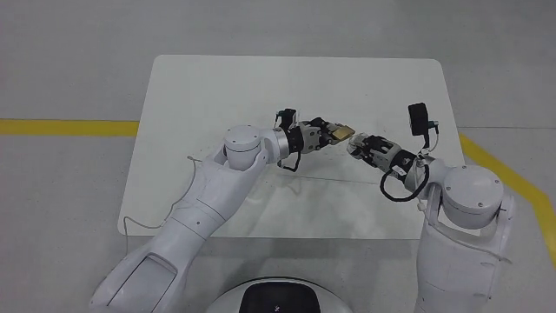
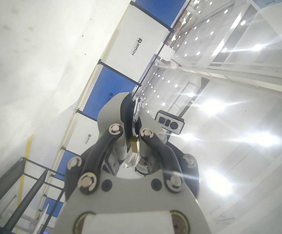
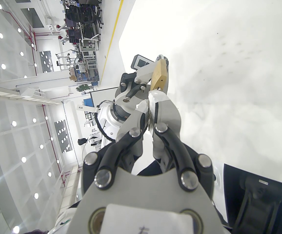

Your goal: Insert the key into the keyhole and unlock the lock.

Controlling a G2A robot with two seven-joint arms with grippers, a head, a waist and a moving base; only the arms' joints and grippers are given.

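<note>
I see white arms (image 1: 208,200), black wrist cables (image 1: 393,193); left hand (image 2: 135,113) and right hand (image 3: 152,102) grey, black links (image 3: 121,147), silver screws (image 3: 187,177)

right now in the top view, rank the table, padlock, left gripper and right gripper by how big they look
1. table, by far the largest
2. left gripper and right gripper: they look alike, so they are not ranked
3. padlock, the smallest
</note>
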